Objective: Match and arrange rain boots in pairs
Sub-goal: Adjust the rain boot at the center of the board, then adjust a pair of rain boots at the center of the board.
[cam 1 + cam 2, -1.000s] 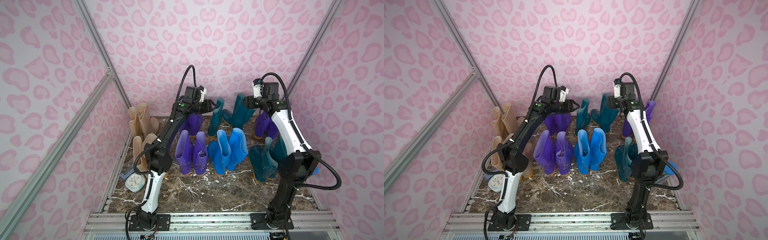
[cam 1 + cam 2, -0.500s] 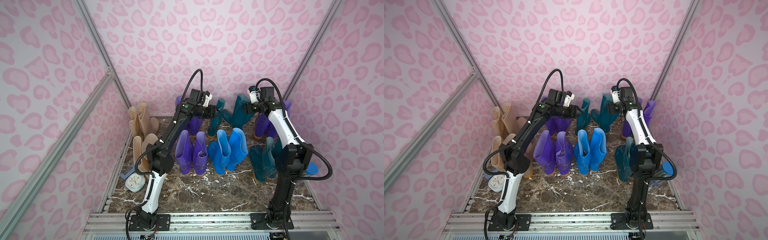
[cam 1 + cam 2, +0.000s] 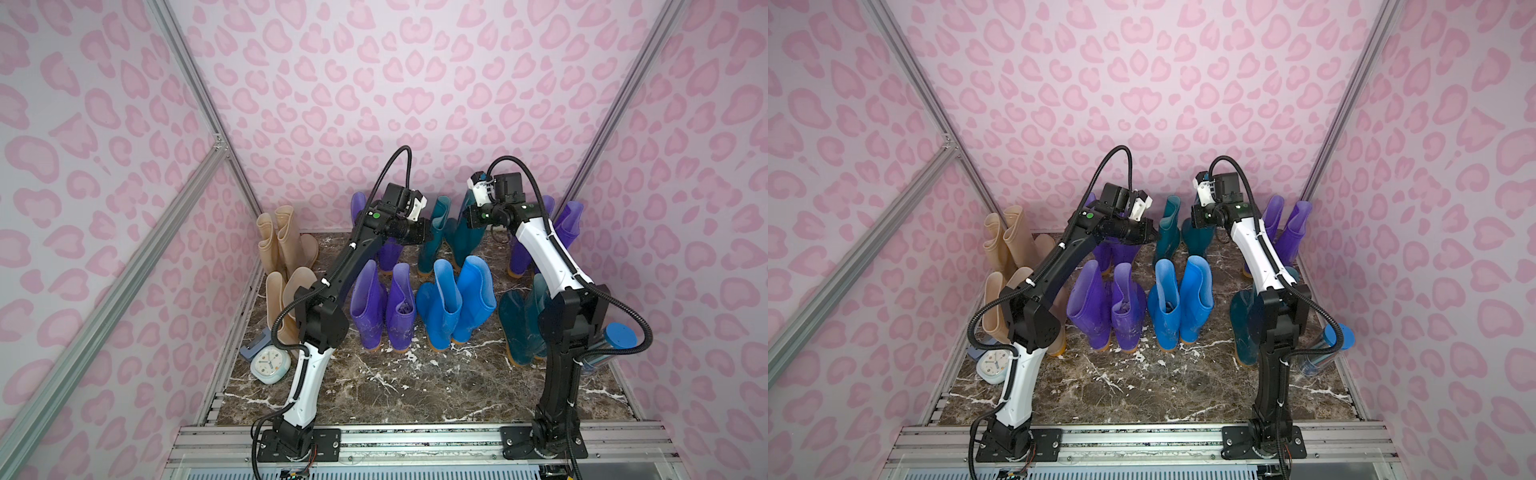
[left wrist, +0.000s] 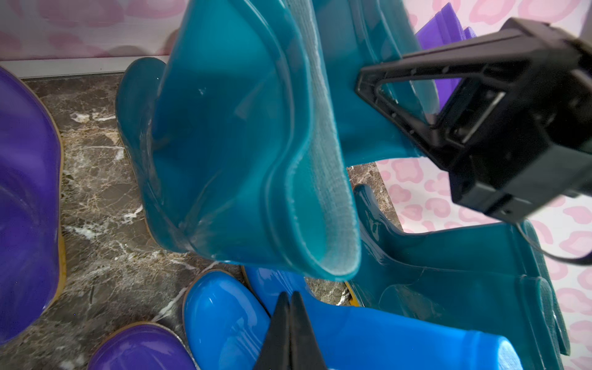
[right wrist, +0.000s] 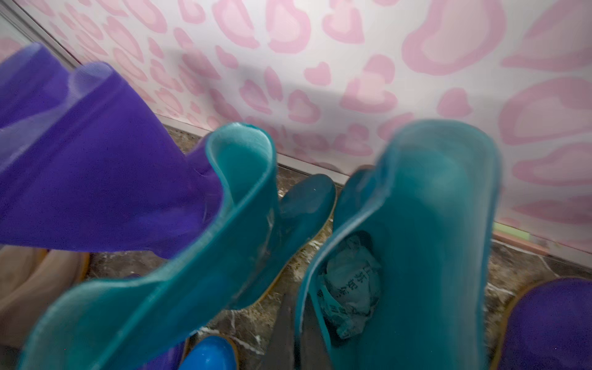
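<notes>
The rain boots stand on the marble floor in colour groups. Beige boots (image 3: 284, 245) are at the left, a purple pair (image 3: 382, 307) and a bright blue pair (image 3: 455, 299) in front. Dark teal boots (image 3: 438, 232) stand at the back, more teal (image 3: 519, 324) at the front right, and purple boots (image 3: 567, 224) at the back right. My left gripper (image 4: 290, 296) is shut and empty, hanging over a blue boot (image 4: 224, 320) beside a teal boot's rim (image 4: 333, 205). My right gripper (image 5: 296, 323) is shut on the rim of a paper-stuffed teal boot (image 5: 426, 224).
A small pale alarm clock (image 3: 270, 365) lies at the front left by the left arm's base. A clear cylinder with a blue cap (image 3: 619, 336) sits at the right behind the right arm. Pink patterned walls close in three sides. The aluminium rail (image 3: 415, 436) runs along the front.
Both grippers have closed. The left gripper moved down toward the back teal boots. The right gripper came down and left onto a back teal boot's rim.
</notes>
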